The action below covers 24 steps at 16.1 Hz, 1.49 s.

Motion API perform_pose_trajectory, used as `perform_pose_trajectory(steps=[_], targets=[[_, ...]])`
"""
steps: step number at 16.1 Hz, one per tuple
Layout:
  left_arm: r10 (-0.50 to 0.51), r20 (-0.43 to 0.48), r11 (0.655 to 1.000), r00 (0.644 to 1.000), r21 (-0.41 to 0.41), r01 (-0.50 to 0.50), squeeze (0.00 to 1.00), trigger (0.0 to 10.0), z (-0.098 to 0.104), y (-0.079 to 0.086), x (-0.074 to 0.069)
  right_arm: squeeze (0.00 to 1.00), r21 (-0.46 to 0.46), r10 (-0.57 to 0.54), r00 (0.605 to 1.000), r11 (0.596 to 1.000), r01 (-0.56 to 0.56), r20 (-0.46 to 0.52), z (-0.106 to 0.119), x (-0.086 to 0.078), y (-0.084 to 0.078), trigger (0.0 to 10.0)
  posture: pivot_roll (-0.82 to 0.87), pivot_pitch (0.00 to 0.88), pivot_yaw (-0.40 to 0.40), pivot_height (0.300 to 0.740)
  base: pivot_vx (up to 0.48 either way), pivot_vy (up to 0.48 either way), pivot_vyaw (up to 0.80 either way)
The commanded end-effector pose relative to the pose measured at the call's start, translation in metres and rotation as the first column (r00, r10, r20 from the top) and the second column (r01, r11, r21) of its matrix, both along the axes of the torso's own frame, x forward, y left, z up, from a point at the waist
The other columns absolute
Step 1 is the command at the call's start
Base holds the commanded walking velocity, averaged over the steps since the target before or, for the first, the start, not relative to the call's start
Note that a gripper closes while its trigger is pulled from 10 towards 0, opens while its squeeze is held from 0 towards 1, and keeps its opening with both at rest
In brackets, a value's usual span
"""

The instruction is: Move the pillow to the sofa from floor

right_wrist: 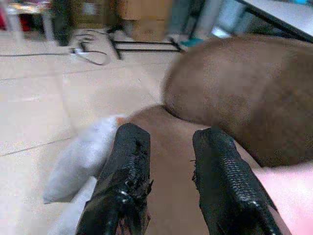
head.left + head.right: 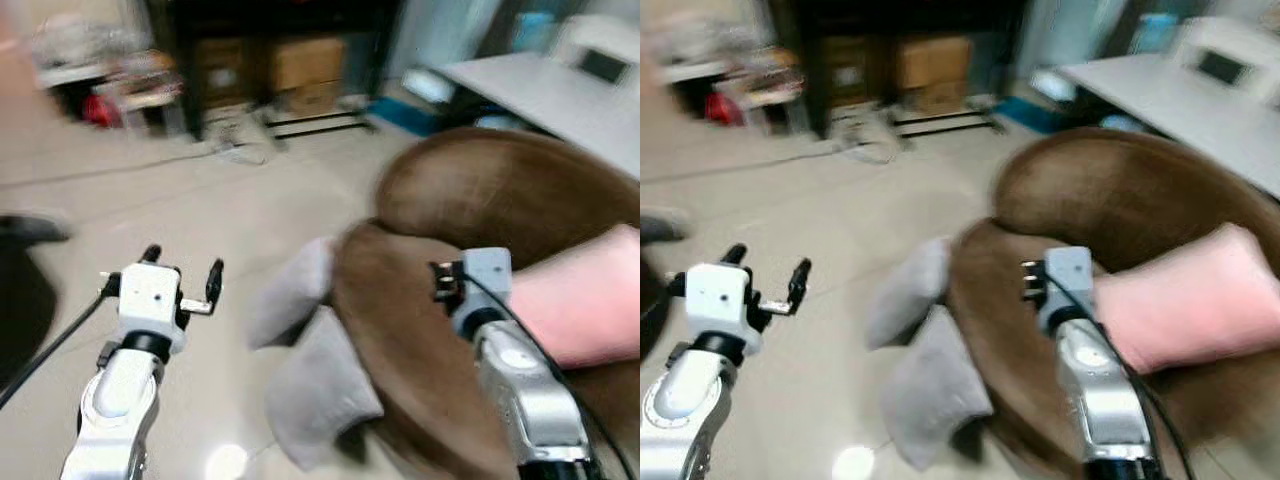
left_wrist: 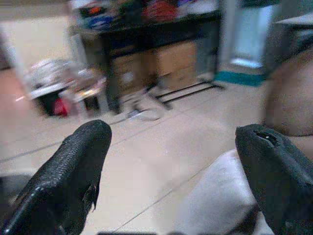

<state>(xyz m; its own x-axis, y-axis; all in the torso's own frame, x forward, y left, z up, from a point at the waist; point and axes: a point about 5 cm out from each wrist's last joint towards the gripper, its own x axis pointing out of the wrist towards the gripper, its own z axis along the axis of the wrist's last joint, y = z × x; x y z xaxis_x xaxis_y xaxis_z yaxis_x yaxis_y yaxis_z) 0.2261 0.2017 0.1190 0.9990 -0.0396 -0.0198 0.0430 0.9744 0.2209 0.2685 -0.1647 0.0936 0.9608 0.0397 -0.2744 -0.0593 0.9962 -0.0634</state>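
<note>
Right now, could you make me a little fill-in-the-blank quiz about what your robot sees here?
1. The pillow already lying on the brown sofa is ____ in colour.
2. The two grey pillows lie on the ____, against the sofa's front.
3. The left gripper hangs over bare floor with its jaws ____.
4. The right gripper is held above the sofa's ____.

Missing words: pink; floor; open; seat

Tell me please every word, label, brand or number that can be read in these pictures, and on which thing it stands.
No text can be read in any view; the pictures are blurred.
Cardboard boxes under the dark shelf: any print is too blurred to read.
Left gripper and right gripper: no marking visible.
Grey pillow, pink pillow, brown sofa: plain, no label visible.
</note>
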Motion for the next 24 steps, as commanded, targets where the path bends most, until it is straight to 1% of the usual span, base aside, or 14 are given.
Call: perform_pose_trajectory(steps=[1,2,3,5,6,8,9,13,16,19,24], targets=[[-0.001,0.002,1.0,1.0,0.002,0.001,0.0,10.0,0.001,0.002,0.0,0.0,0.028,0.024,0.999,0.999,-0.024,0.027,0.007,0.003,0.008,10.0,0.05,0.0,-0.109,0.74,0.446,0.0,0.0],[-0.004,0.01,1.0,1.0,0.001,0.004,0.0,10.0,0.002,0.002,0.0,0.0,0.033,0.054,0.998,0.998,-0.055,0.019,0.006,0.002,0.011,10.0,0.06,0.0,-0.11,0.74,0.454,0.0,0.0],[-0.004,0.015,1.0,1.0,0.002,0.004,0.0,10.0,0.003,0.001,0.0,0.0,0.006,0.118,0.993,0.993,-0.118,0.0,0.0,0.0,0.014,10.0,0.06,0.0,-0.112,0.74,0.454,0.0,0.0],[-0.003,0.009,1.0,1.0,0.013,0.003,0.0,10.0,0.001,0.002,-0.001,0.0,-0.006,0.135,0.991,0.991,-0.136,-0.022,-0.004,-0.001,0.011,10.0,0.06,0.0,-0.113,0.74,0.39,0.0,0.0],[-0.002,0.01,1.0,1.0,0.007,0.002,0.0,10.0,0.0,0.002,-0.001,0.0,-0.014,0.152,0.988,0.988,-0.153,-0.028,-0.005,-0.002,0.009,10.0,0.06,0.0,-0.113,0.74,0.0,0.0,0.0],[-0.002,-0.005,1.0,1.0,0.003,0.002,0.0,10.0,-0.003,0.001,-0.001,0.0,-0.04,0.149,0.987,0.988,-0.151,-0.053,-0.011,-0.005,0.005,10.0,0.06,0.0,-0.113,0.735,0.0,0.0,0.0],[-0.001,-0.007,1.0,1.0,0.002,0.001,0.0,10.0,-0.004,0.001,-0.001,0.0,-0.021,0.142,0.989,0.99,-0.143,-0.05,-0.011,-0.005,0.005,10.0,0.06,0.0,-0.113,0.725,0.0,0.0,0.0],[0.002,-0.019,1.0,1.0,0.004,-0.002,0.0,10.0,-0.006,0.0,-0.002,0.0,-0.022,0.136,0.99,0.99,-0.137,-0.047,-0.013,-0.005,0.003,10.0,0.06,0.0,-0.113,0.685,0.0,0.0,0.0],[0.009,-0.022,1.0,1.0,0.02,-0.008,0.0,10.0,-0.007,0.002,-0.003,0.0,-0.024,0.141,0.989,0.99,-0.142,-0.05,-0.015,-0.006,0.004,10.0,0.07,0.0,-0.123,0.655,0.0,0.0,0.0],[0.018,-0.012,0.999,1.0,0.033,-0.018,0.0,10.0,-0.007,0.002,-0.002,0.0,-0.026,0.146,0.988,0.989,-0.148,-0.05,-0.015,-0.006,0.005,10.0,0.07,0.0,-0.123,0.635,0.0,0.0,0.0],[0.026,-0.009,0.999,1.0,0.045,-0.026,0.0,10.0,-0.009,0.003,-0.002,0.0,-0.043,0.166,0.985,0.985,-0.168,-0.049,-0.014,-0.006,0.005,10.0,0.07,0.0,-0.126,0.585,0.0,0.0,0.0]])
